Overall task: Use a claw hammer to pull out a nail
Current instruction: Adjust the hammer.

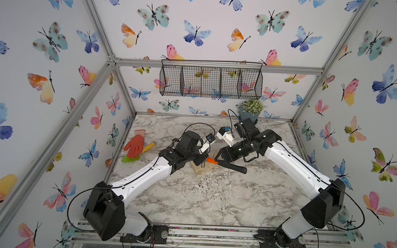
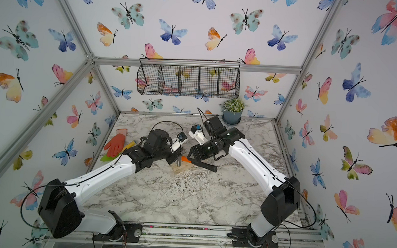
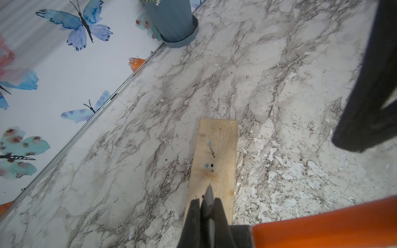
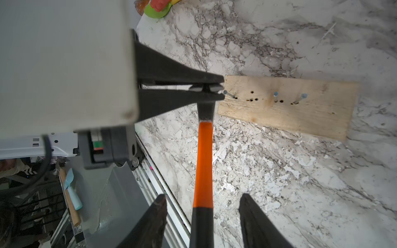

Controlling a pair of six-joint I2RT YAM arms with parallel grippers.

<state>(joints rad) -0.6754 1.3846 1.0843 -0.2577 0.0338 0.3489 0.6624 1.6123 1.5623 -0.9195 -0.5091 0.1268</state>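
**A:** Where's the claw hammer [image 4: 203,161]?

**B:** Mid-table. The left gripper [image 4: 222,87] has its fingers clamped on the steel head, over the near end of the wooden board [image 4: 300,116] and just beside the closest nail [image 4: 228,94]. The handle runs off to the right.

**A:** And the right gripper [image 4: 202,198]?

**B:** Its fingers stand apart on either side of the handle, where orange meets black, and touch nothing. I'd centre them on the rubber and close firmly before the left lets go. Then the claw should slide in low under the nail head.

**A:** Any brand or writing?

**B:** None readable on the hammer. A faint mark [image 3: 203,135] on the board is too blurred.
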